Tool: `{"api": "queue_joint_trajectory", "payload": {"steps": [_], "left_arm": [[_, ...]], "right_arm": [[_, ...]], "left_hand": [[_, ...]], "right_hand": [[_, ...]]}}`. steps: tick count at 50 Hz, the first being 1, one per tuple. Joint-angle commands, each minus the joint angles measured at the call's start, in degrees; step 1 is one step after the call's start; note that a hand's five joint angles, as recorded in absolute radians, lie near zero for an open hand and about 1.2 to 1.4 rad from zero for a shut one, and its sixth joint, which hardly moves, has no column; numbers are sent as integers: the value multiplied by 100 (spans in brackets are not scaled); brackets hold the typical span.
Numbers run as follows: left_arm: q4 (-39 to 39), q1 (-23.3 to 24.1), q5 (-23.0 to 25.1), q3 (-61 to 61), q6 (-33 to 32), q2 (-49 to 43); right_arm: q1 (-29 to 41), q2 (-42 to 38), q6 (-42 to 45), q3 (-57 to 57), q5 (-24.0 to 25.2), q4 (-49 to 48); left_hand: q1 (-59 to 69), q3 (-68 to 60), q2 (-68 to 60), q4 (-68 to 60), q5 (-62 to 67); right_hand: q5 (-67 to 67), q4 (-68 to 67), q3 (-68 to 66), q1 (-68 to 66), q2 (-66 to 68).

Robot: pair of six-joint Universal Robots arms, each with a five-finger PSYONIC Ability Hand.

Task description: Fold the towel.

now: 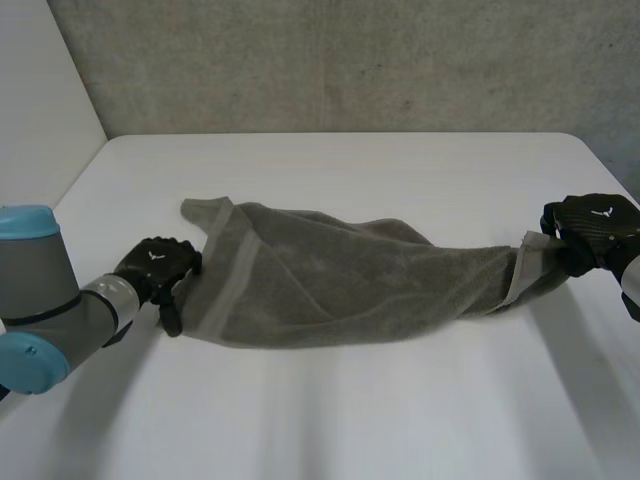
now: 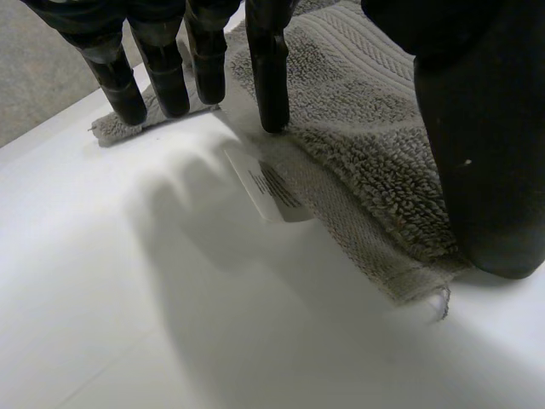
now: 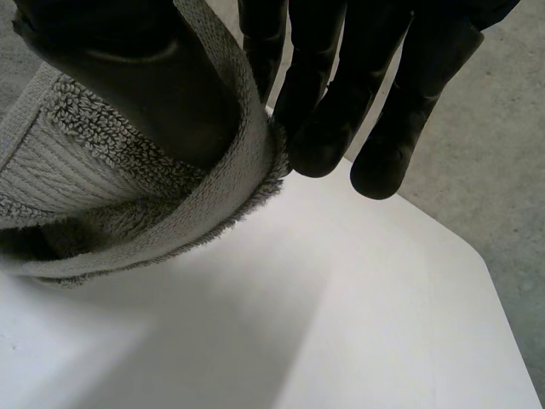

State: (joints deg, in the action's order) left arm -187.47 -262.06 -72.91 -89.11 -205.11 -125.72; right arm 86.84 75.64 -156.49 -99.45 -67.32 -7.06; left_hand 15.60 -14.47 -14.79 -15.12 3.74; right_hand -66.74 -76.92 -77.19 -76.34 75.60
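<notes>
A grey towel [image 1: 340, 280] lies bunched and stretched sideways across the white table [image 1: 350, 420]. My left hand [image 1: 155, 265] is at the towel's left short edge, open, with straight fingers [image 2: 162, 68] pointing down at that edge. One fingertip touches the towel [image 2: 375, 153] and the thumb rests on it near a corner. A white label [image 2: 268, 192] sticks out from under the hem. My right hand [image 1: 595, 230] is at the towel's right end, lifted a little. There the towel [image 3: 51, 162] wraps over the thumb and the fingers [image 3: 341, 77] pinch it.
A grey concrete wall [image 1: 350, 60] stands behind the table's far edge. The table's right edge runs close by my right hand. Bare table top stretches in front of the towel.
</notes>
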Motion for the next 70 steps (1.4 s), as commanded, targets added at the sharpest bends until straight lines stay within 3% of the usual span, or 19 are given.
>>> {"api": "queue_joint_trajectory", "payload": {"steps": [1,11,23,37,40,45,47,56,59,61,64,66,70], "left_arm": [[26,14,-21,122,7,-58],[26,41,-30,228,15,-172],[44,102,-21,245,86,-67],[44,102,-12,175,86,-5],[44,111,-21,166,86,4],[96,155,-4,131,94,100],[157,155,5,105,94,135],[387,146,32,-71,314,610],[501,93,49,-115,516,1050],[789,50,110,-80,849,1714],[958,23,207,-27,1035,2060],[1247,-73,522,139,1394,2716],[1582,-249,840,368,1720,3247]], "right_arm": [[0,-14,4,-4,-1,-6],[0,-14,4,-4,-1,-6],[0,-40,13,5,8,-6],[0,-49,13,5,8,-15],[0,-49,13,5,8,-6],[0,-40,13,5,8,-6],[0,-32,4,5,17,2],[-9,109,-5,145,70,187],[-18,513,39,479,166,732],[-53,811,118,1074,420,1886],[-71,874,171,1472,606,2507],[-88,909,381,2260,1008,3601],[-106,944,927,2931,1203,4529]], "left_hand": [[-202,89,121,154,-16],[50,-164,-131,-98,236],[1967,-2080,-2048,-2015,2153],[2270,-2384,-2351,-2319,2457],[2792,-2905,-2873,-2840,2978],[5912,-6025,-5993,-5960,6098],[6435,-6548,-6516,-6483,6621],[6440,-6553,-6521,-6488,6626],[6440,-6553,-6521,-6488,6626],[6440,-6553,-6521,-6488,6626],[6440,-6553,-6521,-6488,6626],[6440,-6553,-6521,-6488,6626],[6440,-6553,-6521,-6488,6626]], "right_hand": [[-326,-308,-281,-366,440],[-326,-308,-281,-366,440],[-326,-308,-281,-366,440],[-326,-308,-281,-366,440],[-326,-308,-281,-366,440],[-326,-308,-281,-366,440],[-326,-308,-281,-366,440],[-326,-308,-281,-366,440],[-326,-308,-281,-366,440],[-326,-308,-281,-366,440],[-326,-308,-281,-366,440],[-326,-308,-281,-366,440],[-326,-308,-281,-366,440]]}}
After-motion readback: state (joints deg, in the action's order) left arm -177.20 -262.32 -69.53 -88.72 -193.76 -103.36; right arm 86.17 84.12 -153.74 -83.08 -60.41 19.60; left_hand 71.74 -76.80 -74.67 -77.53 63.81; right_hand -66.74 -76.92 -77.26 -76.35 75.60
